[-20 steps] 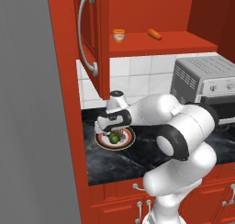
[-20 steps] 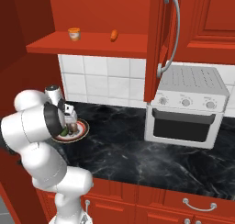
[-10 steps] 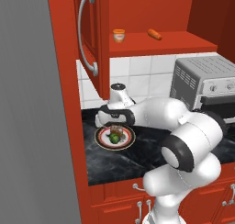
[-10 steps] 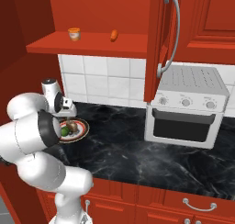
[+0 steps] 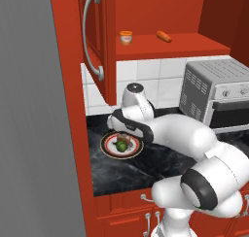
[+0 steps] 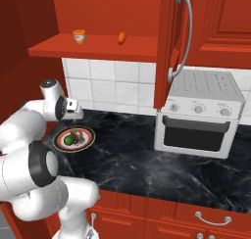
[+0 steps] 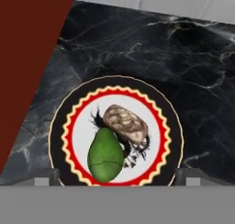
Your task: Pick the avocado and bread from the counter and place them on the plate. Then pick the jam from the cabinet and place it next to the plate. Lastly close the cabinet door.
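Now the avocado [image 7: 106, 155] and the bread [image 7: 125, 123] are seen touching on the plate [image 7: 172, 126], low in the frame. The gripper [image 7: 117, 178] is held spread wide above them, with bare counter [image 7: 183, 58] at upper right.

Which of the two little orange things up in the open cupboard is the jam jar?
Look at the red cabinet above the white tiles, on its open shelf. The jam is the squat orange jar with a paler band, standing upright nearer the open cabinet door. Its neighbour, the carrot-like item, is long and lies flat.
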